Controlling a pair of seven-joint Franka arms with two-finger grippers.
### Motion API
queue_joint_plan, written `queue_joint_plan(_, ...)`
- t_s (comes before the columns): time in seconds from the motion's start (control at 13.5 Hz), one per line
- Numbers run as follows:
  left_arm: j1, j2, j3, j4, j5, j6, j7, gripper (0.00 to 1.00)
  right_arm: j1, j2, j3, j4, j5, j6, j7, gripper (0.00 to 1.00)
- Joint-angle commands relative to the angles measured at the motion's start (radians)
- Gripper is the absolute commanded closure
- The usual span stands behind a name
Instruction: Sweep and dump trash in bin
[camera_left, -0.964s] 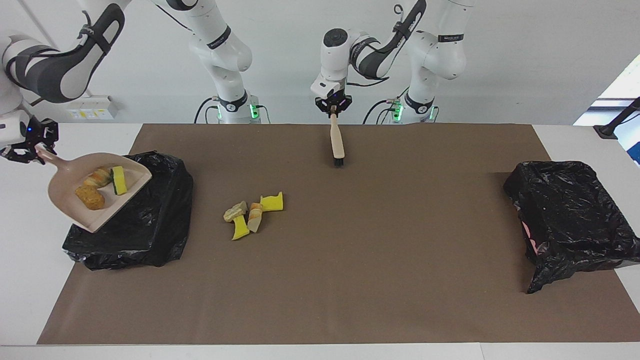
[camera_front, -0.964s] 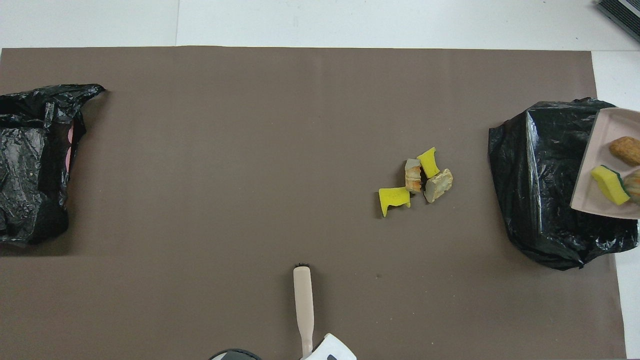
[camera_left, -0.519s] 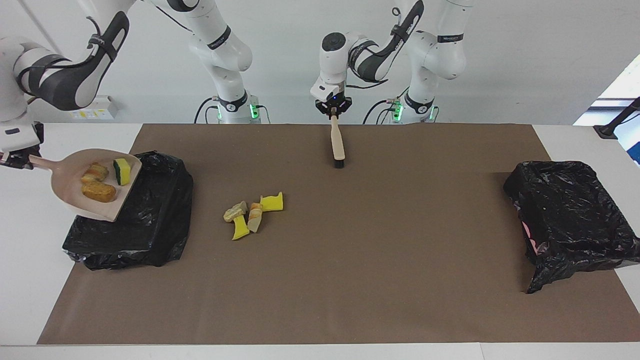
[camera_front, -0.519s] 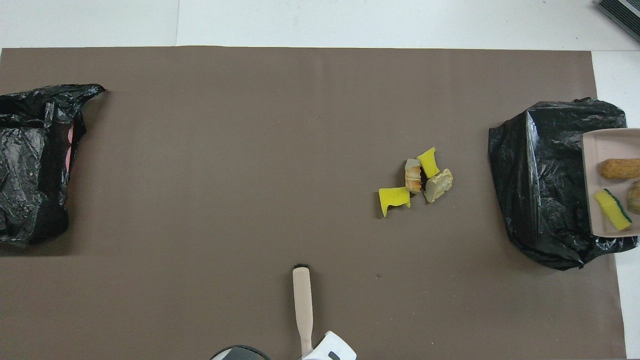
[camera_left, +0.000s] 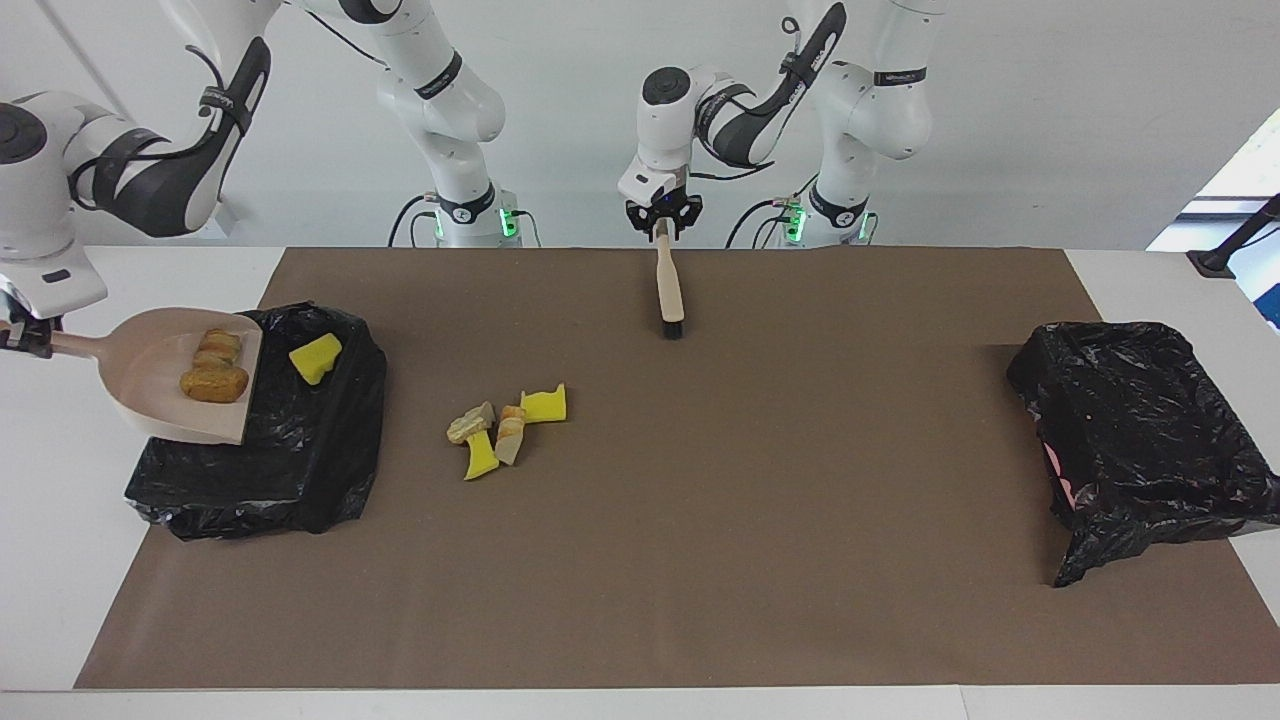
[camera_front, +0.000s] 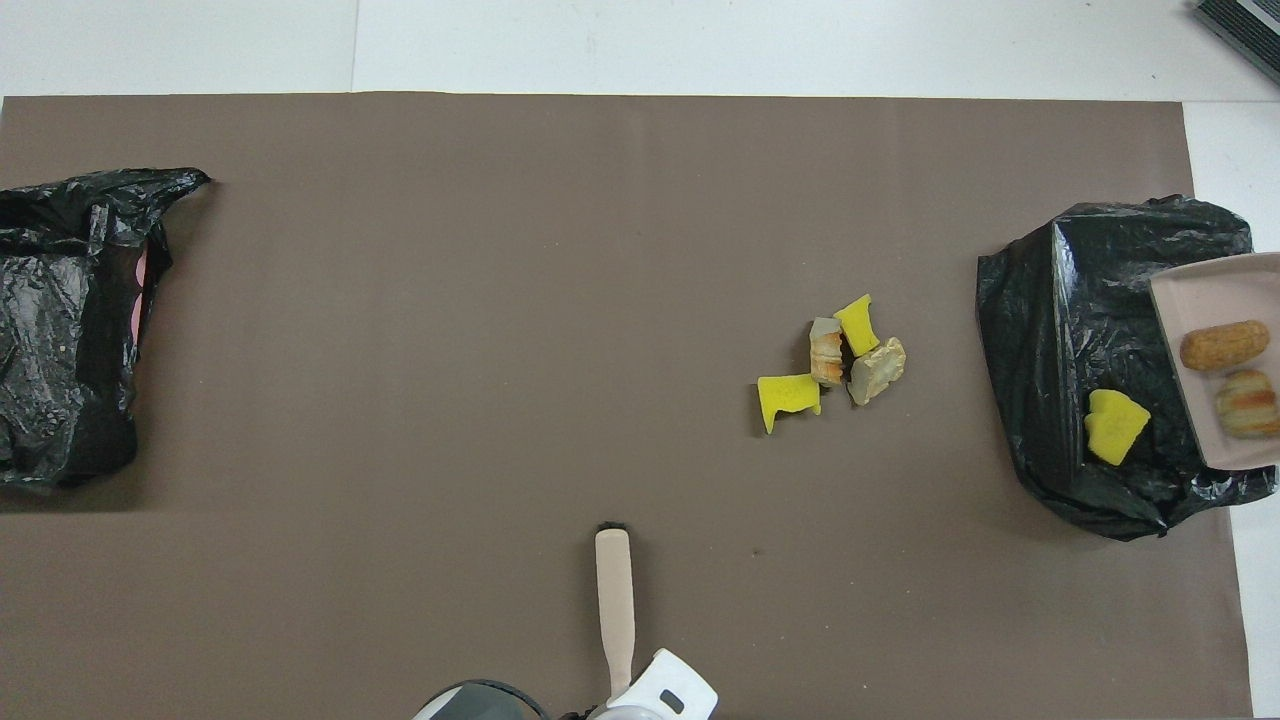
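Since a second ago the beige dustpan (camera_left: 165, 375) has tipped toward the bin and drawn back toward the right arm's end of the table, and one yellow foam wedge (camera_left: 316, 358) has slid off it onto the black-bagged bin (camera_left: 290, 470) below. We see that wedge lying on the bag's crumpled plastic, just beside the dustpan's open edge. Two orange-brown bread-like chunks (camera_left: 214, 374) are on the dustpan, close to one another near its open edge, which hangs over the bin. Our right gripper (camera_left: 22, 335) holds the dustpan by its handle at the very edge of the facing view, out over the white table (camera_left: 60, 520); its fingers are clamped on that handle. Four more pieces of trash (camera_left: 503, 428), two yellow wedges and two tan chunks, lie in a tight cluster on the brown mat (camera_left: 700, 520), between the bin and the brush and farther from the robots than the brush. Our left gripper (camera_left: 661, 222) is opening at the end of the brush's handle; the brush (camera_left: 668, 290) lies nearly flat with its dark bristles on or just above the mat, and we cannot tell which. A second black-bagged bin (camera_left: 1140, 430) sits at the left arm's end of the table, well apart from everything else.
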Motion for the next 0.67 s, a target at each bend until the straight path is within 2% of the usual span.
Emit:
queue_joint_plan(0.0,0.070,0.009,0.006,0.073,-0.010,-0.063,0.083,0.00,0.007,-0.013,0.003,-0.020,-0.090,0.019,0.002,1.00)
queue_joint_plan(0.15,0.158,0.009,0.006,0.119,0.007,-0.094,0.173,0.00,0.030,-0.022,0.003,-0.040,-0.180,0.034,0.005,1.00)
queue_joint_plan(0.44,0.321,0.026,0.008,0.259,0.087,-0.134,0.273,0.00,0.043,-0.064,0.004,-0.069,-0.222,0.037,-0.030,1.00)
queue_joint_plan(0.59,0.416,0.026,0.008,0.342,0.091,-0.207,0.402,0.00,0.074,-0.071,0.003,-0.068,-0.268,0.041,-0.012,1.00)
